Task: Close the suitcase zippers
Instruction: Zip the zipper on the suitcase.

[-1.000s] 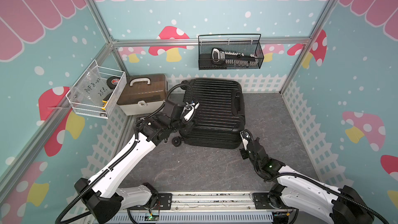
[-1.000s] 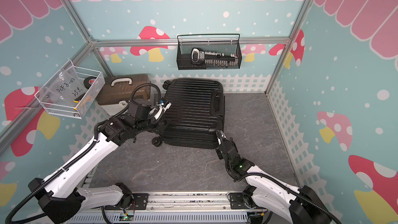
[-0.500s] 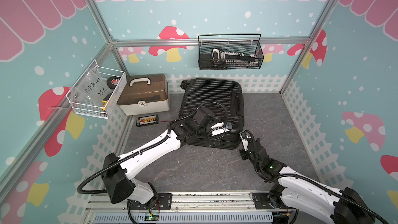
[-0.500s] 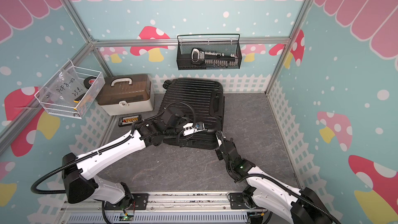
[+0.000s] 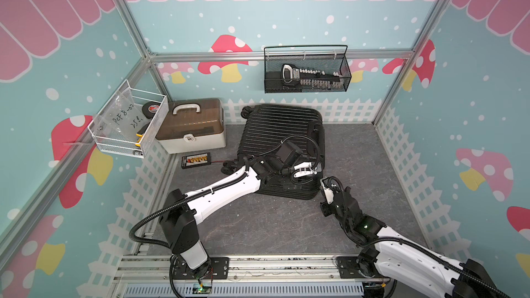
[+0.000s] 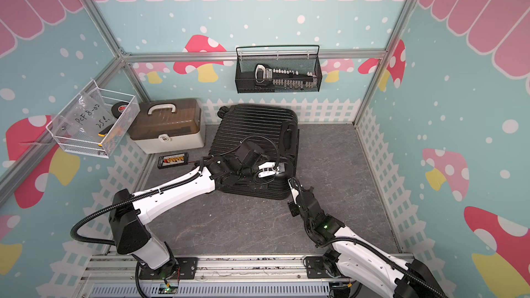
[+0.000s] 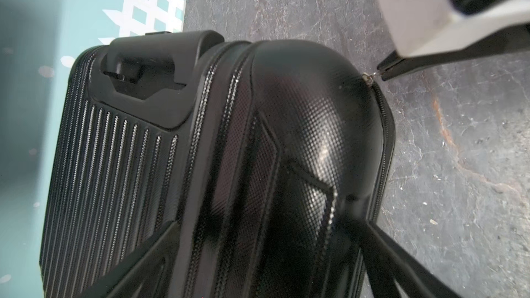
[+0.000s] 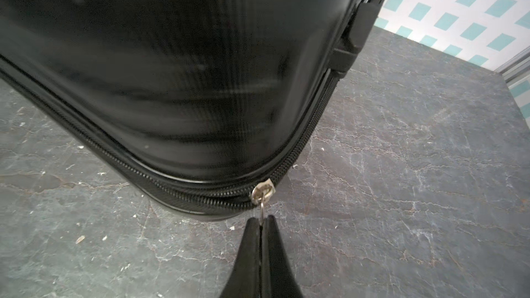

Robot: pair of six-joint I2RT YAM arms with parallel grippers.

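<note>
Right gripper (image 8: 261,219): you have the jaws pinched shut on the tab of the metal pull (image 8: 262,193), with the tips a hand's width above the floor (image 8: 401,196). The pull sits on the zippers (image 8: 172,186) where the track bends round the suitcase's near right corner. How much of the track is shut cannot be told from these views. In both top views the right gripper (image 5: 323,182) meets that corner from the front, its arm reaching in from the floor's front right. Left gripper (image 5: 311,169): the black fingers (image 5: 304,165) stand wide apart and hold nothing. It hangs over the top shell at the same near right corner, just beside the right gripper, and whether it touches the shell cannot be told. The suitcase (image 5: 281,127) lies flat and shut toward the middle of the floor's back edge, with its wheels to the left and a side handle to the right. A white box (image 5: 195,133) with a brown lid stands at the back left corner, just left of the suitcase. A small black board (image 5: 196,160) lies in front of it. Two wire baskets hang on the walls: a black one (image 5: 307,87) at the back and a white one (image 5: 129,136) at the left.
</note>
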